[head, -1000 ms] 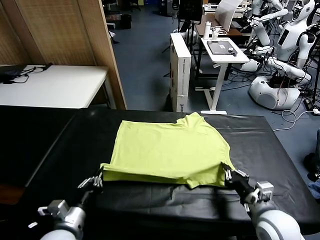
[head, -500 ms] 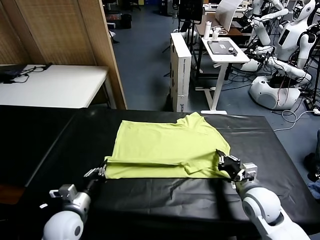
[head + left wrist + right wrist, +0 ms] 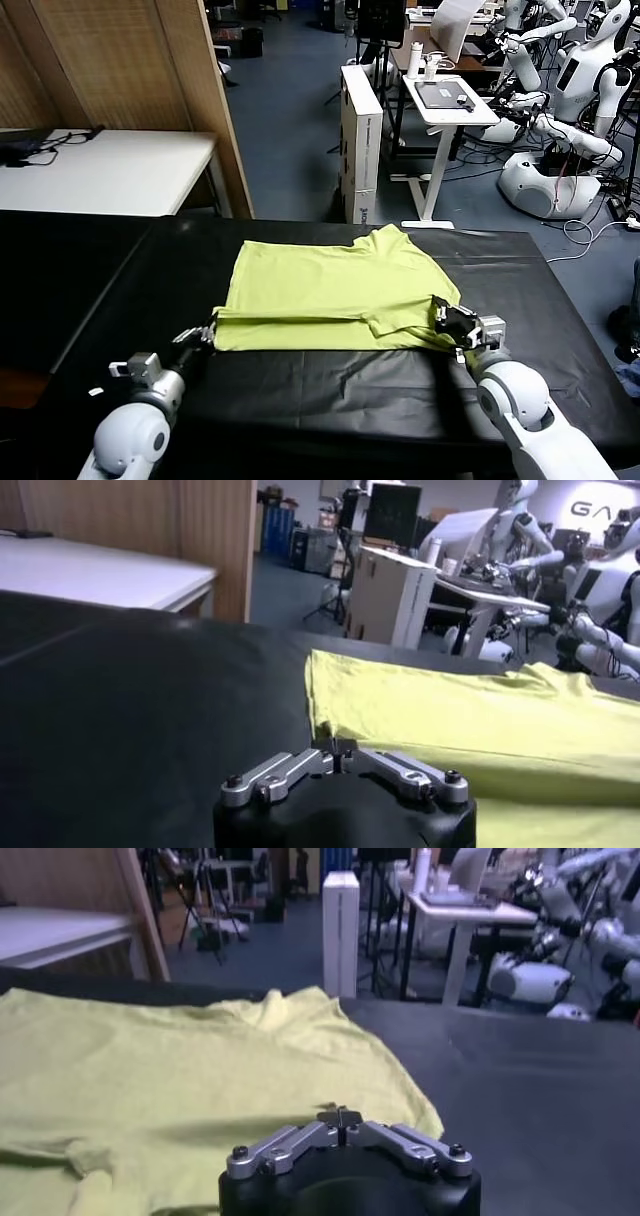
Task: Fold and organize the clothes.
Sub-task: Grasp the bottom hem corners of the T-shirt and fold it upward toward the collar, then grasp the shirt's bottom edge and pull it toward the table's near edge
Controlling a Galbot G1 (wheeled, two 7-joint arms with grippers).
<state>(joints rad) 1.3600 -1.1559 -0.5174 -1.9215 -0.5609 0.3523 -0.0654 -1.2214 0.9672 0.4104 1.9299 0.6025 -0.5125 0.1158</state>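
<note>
The lime yellow-green T-shirt point(image 3: 330, 290) lies on the black table point(image 3: 330, 395), neck to the right. Its near side is doubled back onto the body in a flat strip. My left gripper point(image 3: 205, 333) sits at the strip's left corner, shut on the cloth. In the left wrist view that gripper point(image 3: 338, 748) has its tips together at the shirt's point(image 3: 480, 720) corner. My right gripper point(image 3: 447, 316) sits at the strip's right corner. From the right wrist it point(image 3: 340, 1114) also shows tips together, low over the shirt point(image 3: 180, 1068).
Beyond the table's far edge stand a wooden partition point(image 3: 130, 60), a white side table point(image 3: 110, 170), a white cabinet point(image 3: 360, 140) and a small white desk point(image 3: 445, 100). Other robots point(image 3: 560, 130) stand at the back right. Bare black tabletop surrounds the shirt.
Both grippers have moved away from me, carrying the near side farther over the shirt. The fold has flattened and the shirt's near edge now lies straighter.
</note>
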